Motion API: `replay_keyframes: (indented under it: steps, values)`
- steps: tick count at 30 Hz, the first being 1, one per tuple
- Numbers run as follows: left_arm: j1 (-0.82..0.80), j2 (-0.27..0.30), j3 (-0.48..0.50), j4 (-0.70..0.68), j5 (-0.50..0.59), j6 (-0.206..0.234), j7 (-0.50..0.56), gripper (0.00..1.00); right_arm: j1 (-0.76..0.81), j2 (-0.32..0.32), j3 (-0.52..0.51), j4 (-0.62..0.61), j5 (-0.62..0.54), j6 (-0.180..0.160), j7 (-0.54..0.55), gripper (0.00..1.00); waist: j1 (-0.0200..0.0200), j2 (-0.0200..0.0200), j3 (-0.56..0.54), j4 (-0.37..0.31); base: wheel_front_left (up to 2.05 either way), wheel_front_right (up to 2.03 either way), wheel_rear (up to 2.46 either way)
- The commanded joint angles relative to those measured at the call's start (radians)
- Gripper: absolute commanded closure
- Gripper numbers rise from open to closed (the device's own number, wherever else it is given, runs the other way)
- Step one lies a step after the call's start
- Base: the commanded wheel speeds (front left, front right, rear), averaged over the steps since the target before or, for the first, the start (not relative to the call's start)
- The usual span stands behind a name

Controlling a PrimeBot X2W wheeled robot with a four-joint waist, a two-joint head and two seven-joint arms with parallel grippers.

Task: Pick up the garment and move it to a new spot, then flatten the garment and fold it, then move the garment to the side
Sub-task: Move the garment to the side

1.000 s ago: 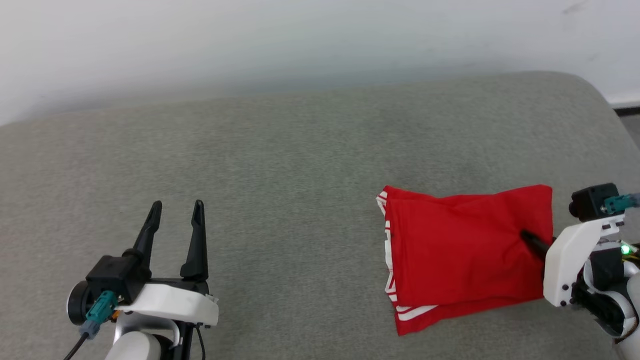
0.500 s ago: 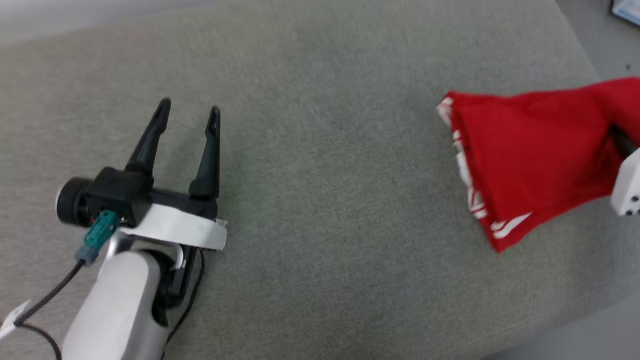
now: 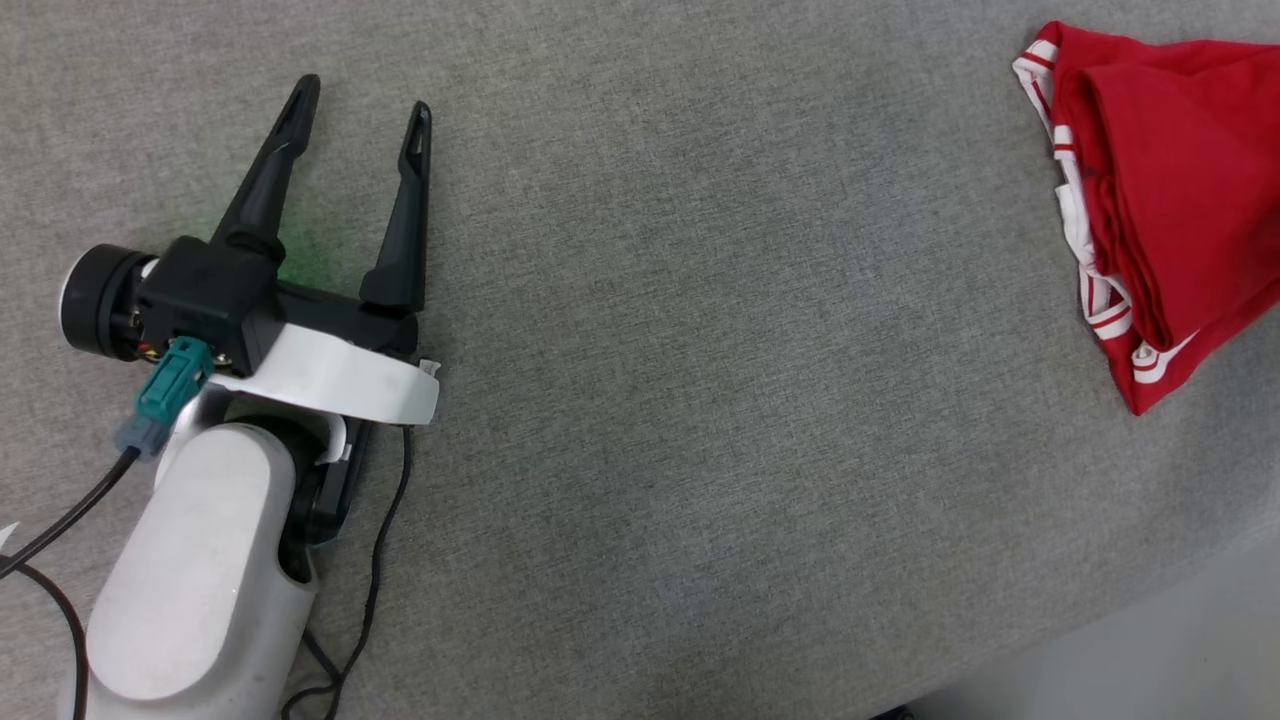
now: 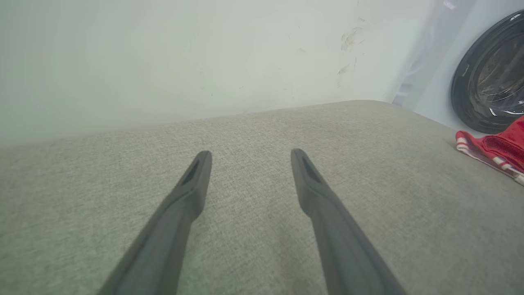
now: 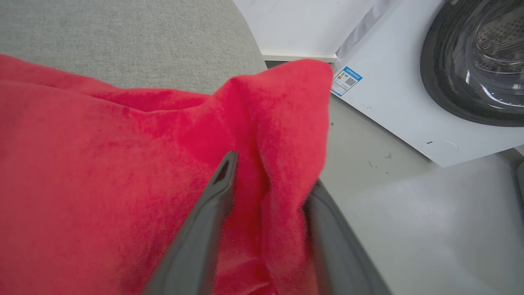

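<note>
Head view: the left gripper (image 3: 363, 98) rests over the grey upholstered surface (image 3: 720, 350), fingers spread wide and empty; the left wrist view shows the same gap (image 4: 250, 157). The garment (image 3: 1170, 180), folded with its striped trim facing the centre, lies at the surface's right edge, well apart from the left gripper. Right wrist view: a raised fold of the garment (image 5: 102, 164) sits between the fingers of the right gripper (image 5: 270, 174); whether they clamp it cannot be told. A white washing machine (image 5: 409, 102) stands beyond on the floor (image 5: 409, 213).
</note>
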Motion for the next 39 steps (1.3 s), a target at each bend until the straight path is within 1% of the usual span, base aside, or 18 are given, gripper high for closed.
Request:
replay_keyframes:
  steps: [1, 5, 7, 10, 16, 20, 26, 33, 39]
  values:
    - [-0.011, 0.001, -0.003, 0.002, 0.002, -0.007, 0.000, 0.00, -0.020, 0.001, -0.003, 0.018, -0.005, -0.001, -0.017, 0.00, -0.0002, 0.0000, 0.001, 0.004, 0.00, 0.00, 0.00]
    - [-0.004, -0.003, -0.007, 0.026, -0.010, -0.009, -0.008, 0.00, -0.028, 0.008, -0.002, 0.092, -0.009, -0.001, -0.073, 0.00, -0.0002, 0.0000, -0.021, 0.011, 0.00, 0.00, 0.00]
    - [0.012, -0.008, -0.005, 0.041, -0.018, -0.008, -0.019, 0.00, -0.028, 0.015, -0.012, 0.115, 0.013, -0.001, -0.096, 0.00, -0.0002, 0.0000, -0.045, 0.012, 0.00, 0.00, 0.00]
    - [0.046, -0.018, -0.001, 0.065, -0.034, 0.000, -0.040, 0.00, -0.002, 0.019, 0.006, 0.117, 0.034, -0.001, -0.128, 0.00, -0.0002, 0.0000, -0.099, 0.009, 0.00, 0.00, 0.00]
    - [0.154, -0.038, 0.020, 0.113, -0.074, 0.022, -0.073, 0.00, 0.094, 0.032, 0.055, 0.051, 0.073, -0.001, -0.164, 0.00, -0.0002, 0.0000, -0.240, 0.004, 0.00, 0.00, 0.00]
    - [0.226, -0.055, 0.031, 0.135, -0.099, 0.038, -0.089, 0.00, 0.180, 0.035, 0.077, -0.024, 0.089, -0.001, -0.171, 0.00, -0.0002, 0.0000, -0.329, 0.021, 0.00, 0.00, 0.00]
    - [0.315, -0.091, 0.044, 0.155, -0.133, 0.052, -0.106, 0.00, 0.336, 0.064, 0.080, -0.161, 0.094, -0.001, -0.153, 0.00, -0.0002, 0.0000, -0.436, 0.077, 0.00, 0.00, 0.00]
    - [0.383, -0.112, 0.062, 0.170, -0.147, 0.062, -0.116, 0.00, 0.509, 0.148, 0.066, -0.359, 0.087, -0.001, -0.117, 0.00, -0.0002, 0.0000, -0.511, 0.178, 0.00, 0.00, 0.00]
    - [0.416, -0.098, 0.092, 0.170, -0.133, 0.072, -0.120, 0.00, 0.606, 0.232, 0.045, -0.528, 0.037, -0.001, -0.084, 0.00, -0.0002, 0.0000, -0.537, 0.255, 0.00, 0.00, 0.00]
